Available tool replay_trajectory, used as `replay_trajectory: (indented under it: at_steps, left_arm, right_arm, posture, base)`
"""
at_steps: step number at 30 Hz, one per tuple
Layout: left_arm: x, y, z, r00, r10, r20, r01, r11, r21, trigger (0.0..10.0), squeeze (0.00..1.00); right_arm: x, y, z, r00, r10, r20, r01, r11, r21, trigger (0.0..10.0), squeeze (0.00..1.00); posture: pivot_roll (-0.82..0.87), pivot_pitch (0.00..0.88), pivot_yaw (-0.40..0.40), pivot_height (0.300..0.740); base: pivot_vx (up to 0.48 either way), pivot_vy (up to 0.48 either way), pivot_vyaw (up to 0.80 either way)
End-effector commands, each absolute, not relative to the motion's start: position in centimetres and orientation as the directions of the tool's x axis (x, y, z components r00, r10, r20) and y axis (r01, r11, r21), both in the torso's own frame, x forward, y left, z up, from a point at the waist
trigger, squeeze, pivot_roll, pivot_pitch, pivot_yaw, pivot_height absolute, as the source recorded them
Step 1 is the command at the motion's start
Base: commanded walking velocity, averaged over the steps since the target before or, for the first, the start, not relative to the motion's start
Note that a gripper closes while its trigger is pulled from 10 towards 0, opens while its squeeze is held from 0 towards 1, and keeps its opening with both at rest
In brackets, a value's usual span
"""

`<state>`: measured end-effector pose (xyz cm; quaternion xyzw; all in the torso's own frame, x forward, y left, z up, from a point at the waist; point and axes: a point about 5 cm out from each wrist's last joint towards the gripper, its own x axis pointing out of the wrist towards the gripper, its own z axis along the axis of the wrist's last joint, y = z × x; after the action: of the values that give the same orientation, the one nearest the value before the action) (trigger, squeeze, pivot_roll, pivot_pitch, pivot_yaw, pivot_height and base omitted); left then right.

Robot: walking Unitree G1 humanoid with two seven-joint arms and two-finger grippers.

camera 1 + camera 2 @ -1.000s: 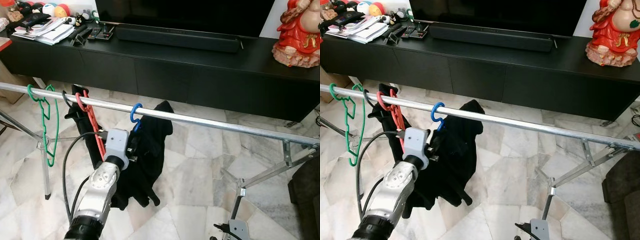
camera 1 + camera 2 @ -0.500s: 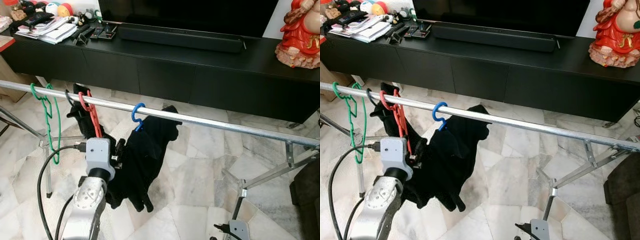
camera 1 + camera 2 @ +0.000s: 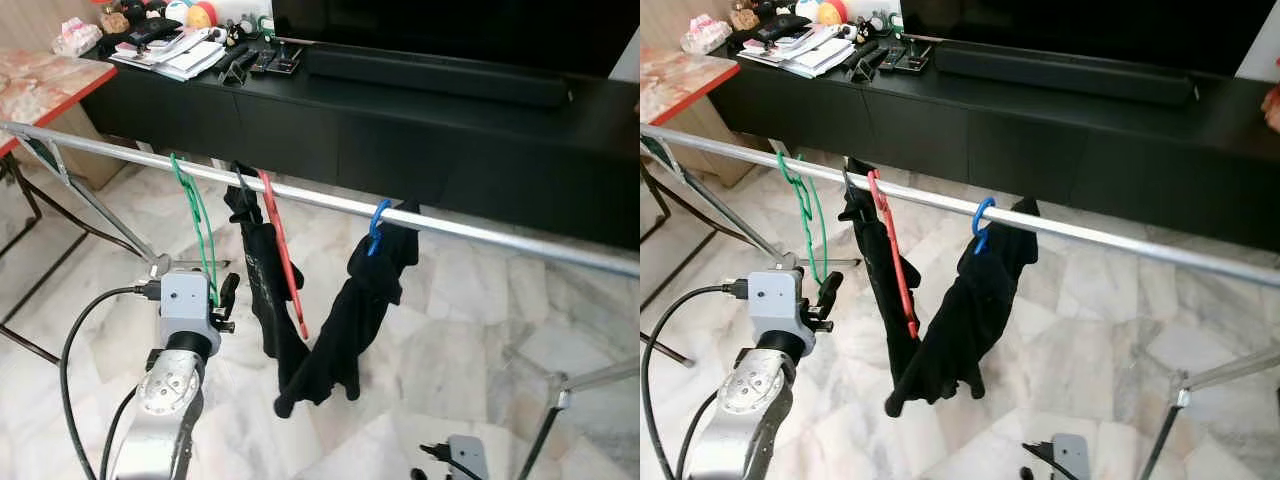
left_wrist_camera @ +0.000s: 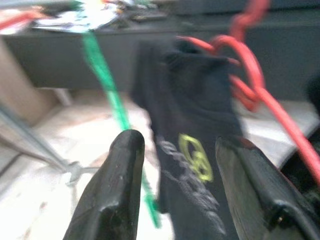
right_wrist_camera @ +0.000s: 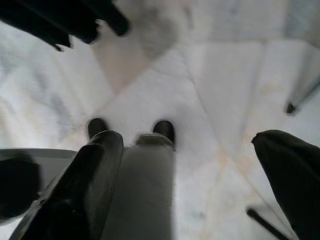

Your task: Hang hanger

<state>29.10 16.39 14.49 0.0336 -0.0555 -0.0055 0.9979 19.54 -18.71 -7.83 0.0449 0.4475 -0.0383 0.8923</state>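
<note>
While the whole scene is seen from further left than half a second ago, which is a shift of the head camera and not of the things, the rail [image 3: 330, 203] is found spanning the view in front of the dark media unit [image 3: 420, 150]. Against the earlier pictures, the left arm is moved to the left along the rail, and the left end effector [image 3: 224, 300] is now seen just beside the lower part of the green hanger [image 3: 196, 222], clear of the black garment [image 3: 350, 320]. That garment is carried on the blue hanger [image 3: 374, 226], whose hook is seated over the rail as before; the red hanger [image 3: 281, 255] with a second dark garment [image 3: 262, 290] hangs between the blue and the green ones. In the left wrist view the two fingers [image 4: 112, 195] are spread apart with nothing between them, so the end effector is released. From this it is judged that the hanger is hung and let go, and the step is essentially finished. The right end effector [image 5: 180, 185] is held low over the marble floor [image 5: 215, 80], spread and empty.
</note>
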Motion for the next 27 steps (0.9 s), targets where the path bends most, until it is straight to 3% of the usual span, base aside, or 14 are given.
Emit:
replay_trajectory:
  at_steps: [1, 11, 22, 27]
  left_arm:
    - [28.87, 16.34, 14.08, 0.996, -0.032, 0.083, 0.025, 0.996, 0.091, 10.0, 0.0]
    - [28.74, 15.69, 13.79, 0.995, -0.074, 0.068, 0.067, 0.993, 0.099, 10.0, 0.0]
    - [28.74, 15.71, 13.71, 0.995, -0.076, 0.061, 0.07, 0.993, 0.097, 10.0, 0.0]
    - [28.78, 15.48, 13.59, 0.995, -0.087, 0.055, 0.082, 0.993, 0.086, 10.0, 0.0]
  right_arm:
    - [18.32, -18.49, -8.49, 0.562, -0.024, -0.827, 0.119, 0.991, 0.053, 10.0, 0.0]
    - [18.32, -18.53, -8.48, 0.562, -0.025, -0.827, 0.119, 0.992, 0.051, 10.0, 0.0]
    - [18.34, -18.52, -8.47, 0.563, -0.023, -0.826, 0.116, 0.992, 0.052, 10.0, 0.0]
    - [18.33, -18.5, -8.48, 0.563, -0.021, -0.826, 0.116, 0.992, 0.053, 10.0, 0.0]
  posture:
    - [-0.06, 0.22, -0.002, 0.74]
    - [-0.06, 0.218, -0.003, 0.74]
    - [-0.06, 0.218, -0.004, 0.74]
    - [-0.06, 0.219, -0.005, 0.74]
  base:
    - [0.0, 0.0, 0.0]
    - [0.0, 0.0, 0.0]
    - [0.0, -0.422, 0.0]
    - [0.0, 0.0, 0.0]
